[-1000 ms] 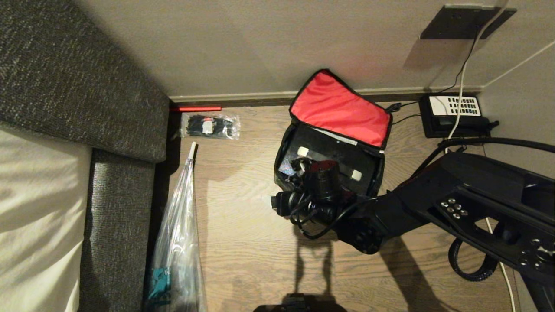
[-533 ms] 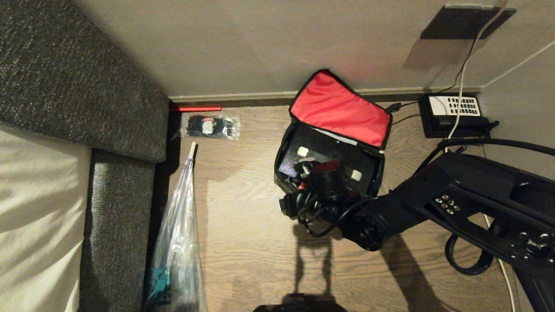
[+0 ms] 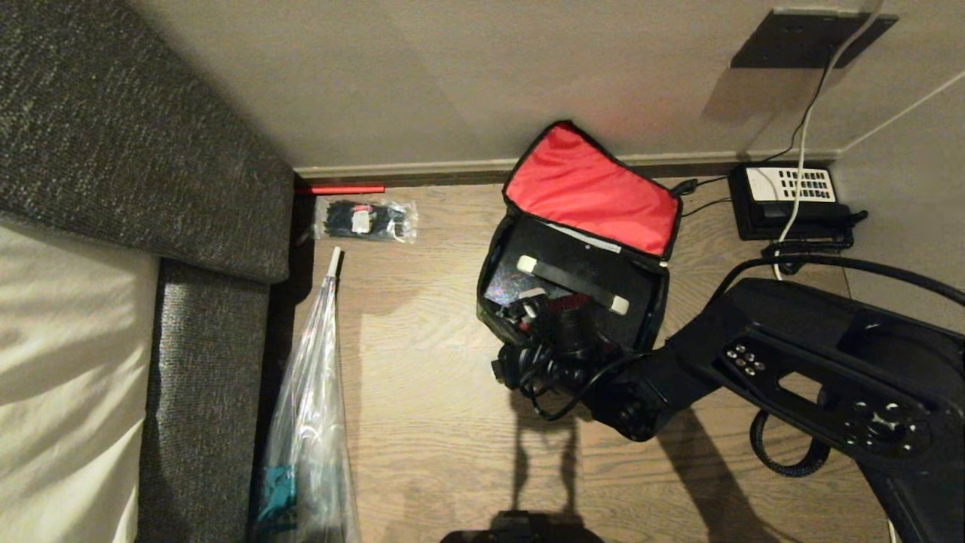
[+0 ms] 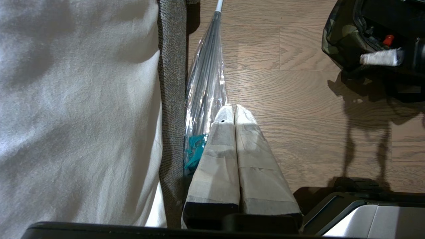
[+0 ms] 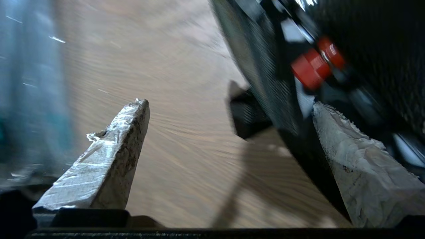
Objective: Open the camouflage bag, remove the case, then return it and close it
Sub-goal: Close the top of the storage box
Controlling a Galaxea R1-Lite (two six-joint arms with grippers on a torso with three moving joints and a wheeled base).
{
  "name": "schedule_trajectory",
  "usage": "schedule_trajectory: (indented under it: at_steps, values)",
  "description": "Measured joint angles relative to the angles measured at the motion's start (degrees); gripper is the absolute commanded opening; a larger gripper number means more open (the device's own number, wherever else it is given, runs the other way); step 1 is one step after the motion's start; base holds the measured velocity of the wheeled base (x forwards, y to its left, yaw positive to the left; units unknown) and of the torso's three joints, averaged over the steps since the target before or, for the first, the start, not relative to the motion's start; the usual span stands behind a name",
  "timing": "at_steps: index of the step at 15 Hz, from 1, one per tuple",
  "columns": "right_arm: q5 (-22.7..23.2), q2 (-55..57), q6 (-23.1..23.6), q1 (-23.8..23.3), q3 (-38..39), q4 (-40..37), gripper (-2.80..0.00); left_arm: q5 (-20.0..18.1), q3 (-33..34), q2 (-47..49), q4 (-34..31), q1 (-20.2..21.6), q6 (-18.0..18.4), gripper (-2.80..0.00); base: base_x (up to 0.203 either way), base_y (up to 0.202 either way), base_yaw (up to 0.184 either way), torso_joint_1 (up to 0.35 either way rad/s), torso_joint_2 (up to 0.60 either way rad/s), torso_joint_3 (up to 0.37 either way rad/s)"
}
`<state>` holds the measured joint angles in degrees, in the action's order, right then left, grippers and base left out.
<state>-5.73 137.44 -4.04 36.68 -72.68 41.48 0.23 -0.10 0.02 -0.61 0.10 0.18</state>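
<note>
The camouflage bag point(image 3: 494, 313) stands open on the wood floor, its red-lined lid point(image 3: 592, 188) leaning back against the wall. Inside lies the black case point(image 3: 558, 260), its strap handle point(image 3: 573, 284) with white ends uncovered. My right gripper point(image 3: 529, 313) hangs open at the bag's near left corner. In the right wrist view the right gripper point(image 5: 229, 104) straddles the bag's front wall point(image 5: 262, 83), one finger over the floor, the other inside by a red latch point(image 5: 313, 64). The left gripper point(image 4: 231, 111) is shut and empty, parked above the floor.
A grey sofa with a white cover point(image 3: 151, 188) fills the left. A long object in a clear plastic sleeve point(image 3: 313, 422) lies beside it. A packet of small black parts point(image 3: 366, 219) and a red stick point(image 3: 339, 189) sit by the wall. A black telephone point(image 3: 790, 197) with cables is right of the bag.
The right arm has drawn back toward the bag's near wall and its wrist has rolled, uncovering the case's strap handle. The gripper has stayed open. The left arm has not moved.
</note>
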Motion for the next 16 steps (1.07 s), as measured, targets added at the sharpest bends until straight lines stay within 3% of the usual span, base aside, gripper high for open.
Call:
schedule_trajectory:
  at_steps: [1, 2, 16]
  values:
    - [-0.53, 0.64, 0.14, -0.02, -0.06, 0.64, 0.00, 0.01, 0.00, 0.00, -0.01, 0.00, 0.00, -2.80, 0.000, 0.000, 0.000, 0.000, 0.00, 0.000]
    - [-0.90, 1.10, 0.17, -0.04, -0.09, 1.41, -2.80, 0.04, 0.00, 0.00, -0.01, 0.00, -0.02, -2.80, 0.000, 0.000, 0.000, 0.000, 0.00, 0.000]
    - [-2.41, 1.51, 3.96, -0.09, -0.65, 5.00, -2.80, 0.01, 0.00, 0.00, -0.01, 0.01, -0.02, -2.80, 0.000, 0.000, 0.000, 0.000, 0.00, 0.000]
